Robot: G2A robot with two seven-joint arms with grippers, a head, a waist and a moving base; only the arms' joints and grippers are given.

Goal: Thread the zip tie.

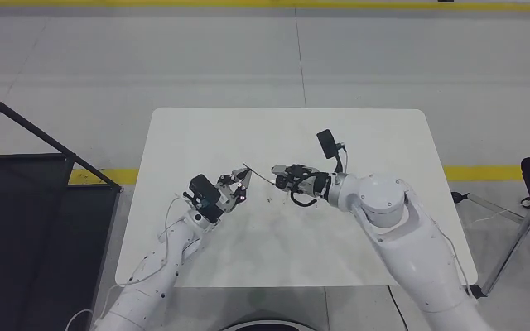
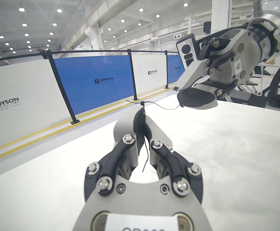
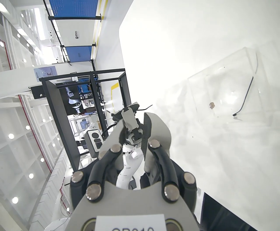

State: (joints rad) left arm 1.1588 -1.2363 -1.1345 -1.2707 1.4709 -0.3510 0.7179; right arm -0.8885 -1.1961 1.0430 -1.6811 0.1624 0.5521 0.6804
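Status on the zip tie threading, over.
Left gripper shut on zip tie, head just past its fingertips. Right gripper open, tie's free end by its lower pad. Clear box on table, apart from both.

Bright, even light from ceiling spotlights (image 2: 59, 10); white table (image 3: 175, 43) glares, nearly washed out, in the right wrist view; railing (image 2: 132, 76) bows with wide-angle distortion.

logos (image 2: 104, 81) stand on the fence panels (image 2: 83, 65), and a cut-off label (image 2: 140, 223) on the left pincer (image 2: 142, 116).
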